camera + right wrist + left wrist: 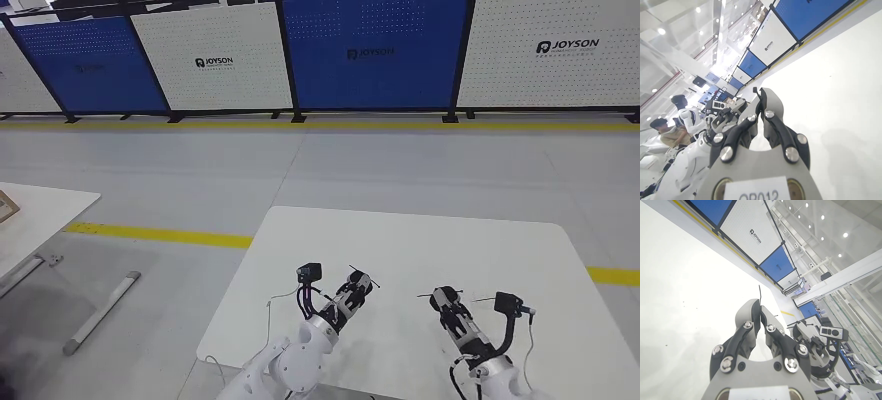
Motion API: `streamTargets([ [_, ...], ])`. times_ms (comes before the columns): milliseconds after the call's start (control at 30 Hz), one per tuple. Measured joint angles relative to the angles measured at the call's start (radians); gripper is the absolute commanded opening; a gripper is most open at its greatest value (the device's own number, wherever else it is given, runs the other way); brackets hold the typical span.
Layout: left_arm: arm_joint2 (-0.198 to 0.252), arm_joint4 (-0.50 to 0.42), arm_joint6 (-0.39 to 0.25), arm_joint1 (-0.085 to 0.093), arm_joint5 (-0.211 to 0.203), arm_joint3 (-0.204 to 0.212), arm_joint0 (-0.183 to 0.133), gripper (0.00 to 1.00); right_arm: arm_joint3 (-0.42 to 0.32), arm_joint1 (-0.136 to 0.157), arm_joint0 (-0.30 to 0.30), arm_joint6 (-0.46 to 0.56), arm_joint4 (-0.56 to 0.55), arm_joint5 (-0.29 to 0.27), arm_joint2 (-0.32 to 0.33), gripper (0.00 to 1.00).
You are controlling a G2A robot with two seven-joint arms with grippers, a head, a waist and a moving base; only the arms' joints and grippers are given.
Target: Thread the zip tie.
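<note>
Black plastic marks the zip tie. Its thin tail stands out past the tips of the left gripper, whose fingers are pressed together on it. Its square head projects just beyond the tips of the right gripper, which is likewise closed and pinching the strip between its pads. Whether tail and head belong to one tie cannot be told.

Top view: both arms rise from the near edge of the white table and lean toward its far edge. The left arm angles toward the right edge and the right arm angles toward the left edge, so the two wrists converge. The left gripper sits over the near half of the table, nearer the left edge. The right gripper sits beside it toward the right edge, apart from it and not touching.

The tail shows as a short dark line crossing the left fingertips, slanting toward the right edge. Neither piece touches the table surface.
</note>
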Motion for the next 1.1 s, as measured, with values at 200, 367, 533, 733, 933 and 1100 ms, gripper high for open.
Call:
streamTargets([
  [200,0.0,0.0,0.0,0.0,0.0,0.0,0.0,0.0,0.005,-0.005,-0.008,0.033,0.053,-0.046,0.012,0.0],
  [367,0.0,0.0,0.0,0.0,0.0,0.0,0.0,0.0,0.065,-0.026,0.003,0.081,0.106,-0.143,-0.007,0.0],
  [533,0.0,0.0,0.0,0.0,0.0,0.0,0.0,0.0,0.113,-0.066,0.037,0.002,0.063,-0.133,-0.07,0.0],
  [733,0.0,0.0,0.0,0.0,0.0,0.0,0.0,0.0,0.113,-0.066,0.037,0.005,0.063,-0.132,-0.07,0.0],
  [933,0.0,0.0,0.0,0.0,0.0,0.0,0.0,0.0,0.12,-0.078,0.046,0.009,0.101,-0.151,-0.054,0.0],
  [1100,0.0,0.0,0.0,0.0,0.0,0.0,0.0,0.0,0.187,-0.118,0.104,0.017,0.138,-0.171,-0.092,0.0],
])
